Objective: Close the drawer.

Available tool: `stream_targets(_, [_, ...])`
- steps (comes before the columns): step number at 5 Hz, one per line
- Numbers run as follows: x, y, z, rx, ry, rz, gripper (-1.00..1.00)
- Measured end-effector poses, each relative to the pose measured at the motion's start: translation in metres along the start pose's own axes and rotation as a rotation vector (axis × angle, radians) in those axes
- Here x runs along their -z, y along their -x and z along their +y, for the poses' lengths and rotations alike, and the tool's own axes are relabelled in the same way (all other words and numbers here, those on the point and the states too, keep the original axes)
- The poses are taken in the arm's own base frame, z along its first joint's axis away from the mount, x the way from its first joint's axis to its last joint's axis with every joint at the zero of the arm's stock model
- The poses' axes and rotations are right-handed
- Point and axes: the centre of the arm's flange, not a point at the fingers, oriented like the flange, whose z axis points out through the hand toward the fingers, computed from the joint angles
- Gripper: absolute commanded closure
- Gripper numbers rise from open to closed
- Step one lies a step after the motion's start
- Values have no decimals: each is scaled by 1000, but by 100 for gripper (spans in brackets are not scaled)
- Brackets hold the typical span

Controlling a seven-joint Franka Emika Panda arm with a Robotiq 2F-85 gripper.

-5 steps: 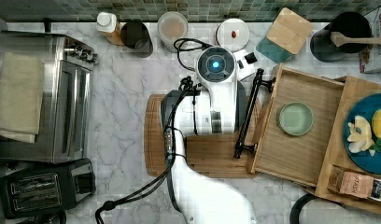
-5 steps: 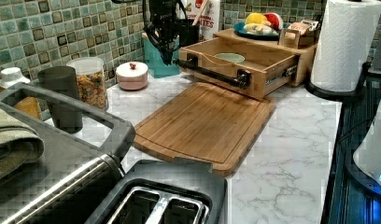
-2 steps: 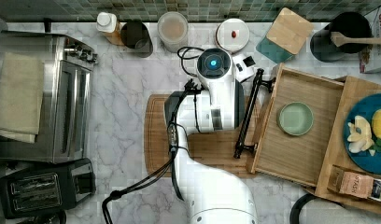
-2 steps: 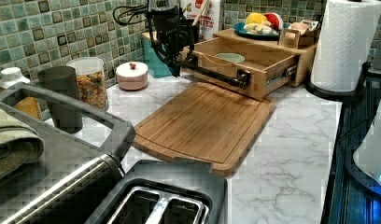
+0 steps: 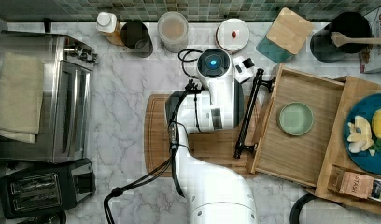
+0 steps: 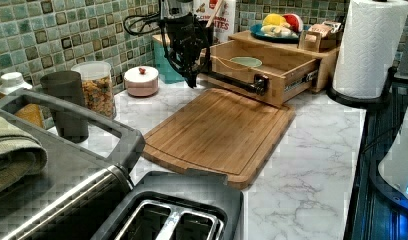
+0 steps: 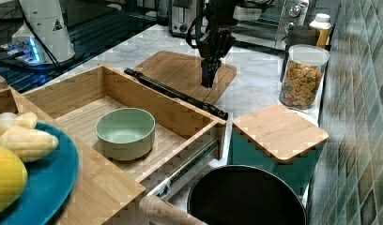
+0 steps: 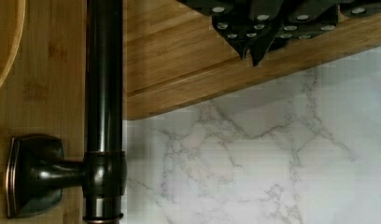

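Observation:
The drawer [image 5: 291,158] stands pulled out from the cabinet, with a green bowl [image 5: 295,118] inside. Its black bar handle [image 5: 247,116] faces the arm. In the left view my gripper [image 6: 192,80] hangs low in front of the handle [image 6: 232,82], near the handle's end toward the tiled wall. The right view puts the gripper [image 7: 207,82] over the near right part of the cutting board [image 7: 180,70], a short way from the handle [image 7: 175,93]. In the wrist view the fingertips [image 8: 254,51] are pressed together with nothing held, apart from the handle [image 8: 103,93].
The bamboo cutting board [image 5: 212,144] lies flat right in front of the drawer. A teal box with a wooden lid [image 5: 284,32], a black pot [image 5: 342,30] and jars line the tiled wall. A toaster oven [image 5: 44,102] and a toaster [image 5: 44,186] stand at the top view's left.
The gripper has come down toward the counter beside the handle, and the arm's elbow is still over the cutting board. The drawer has not moved.

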Motion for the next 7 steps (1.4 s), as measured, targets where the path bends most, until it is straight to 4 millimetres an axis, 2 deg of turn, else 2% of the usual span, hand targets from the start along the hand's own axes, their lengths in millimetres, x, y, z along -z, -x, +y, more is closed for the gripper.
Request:
stream_targets(1, [-6, -2, 9, -14, 7, -10, 100])
stream_targets(2, [-6, -5, 30, 27, 11, -23, 100])
stream_targets(3, [-6, -10, 59, 79, 6, -27, 100])
stream_targets(4, [-8, -17, 91, 44, -1, -6, 100])
stream_targets(6, [-18, -7, 141, 95, -18, 26, 100])
stream_targets(7, [-23, -9, 158, 82, -22, 19, 100])
